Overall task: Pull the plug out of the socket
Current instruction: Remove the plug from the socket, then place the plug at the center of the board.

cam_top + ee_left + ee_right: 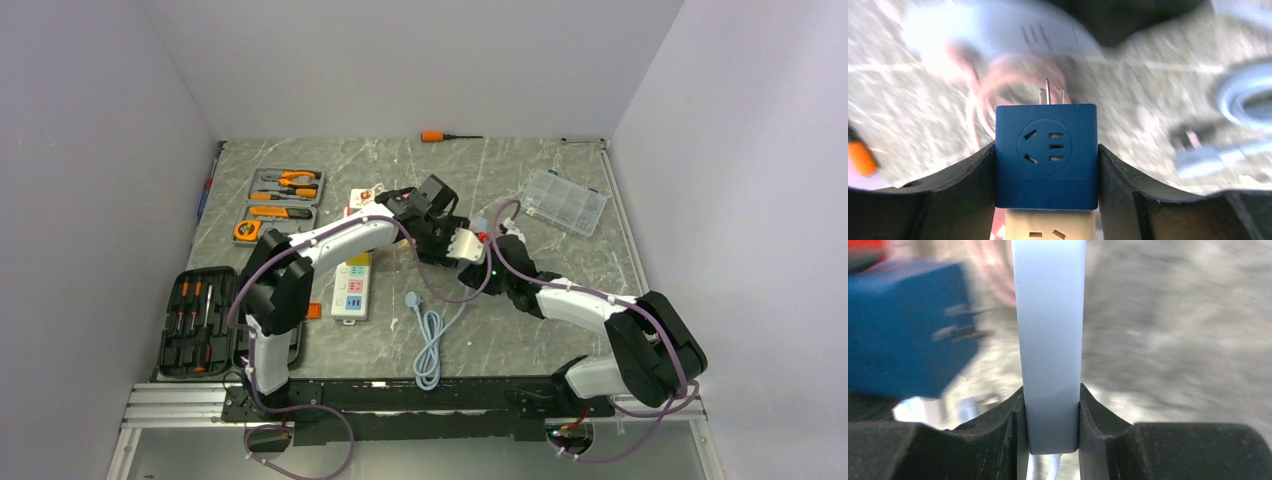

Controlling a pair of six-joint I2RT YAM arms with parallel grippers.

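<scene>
My left gripper [1046,167] is shut on a dark blue cube plug [1046,140], one black finger on each side. Its three metal prongs [1047,92] stick out bare, and a cream cube [1048,227] sits stacked against its near end. My right gripper [1050,407] is shut on the edge of the socket, a short pale-blue strip [1050,330]. The blue plug [903,325] hangs to its left with a small gap between prongs and strip. Both grippers [437,238] [492,252] meet above the table's middle. Another socket [352,288], a long white strip, lies flat beside the left arm.
Two grey tool trays [285,185] [275,218] and an open screwdriver case [190,320] sit at the left. A clear organiser box [565,200] is at the back right, an orange screwdriver [440,136] by the back wall. A coiled grey cable [430,345] lies near the front.
</scene>
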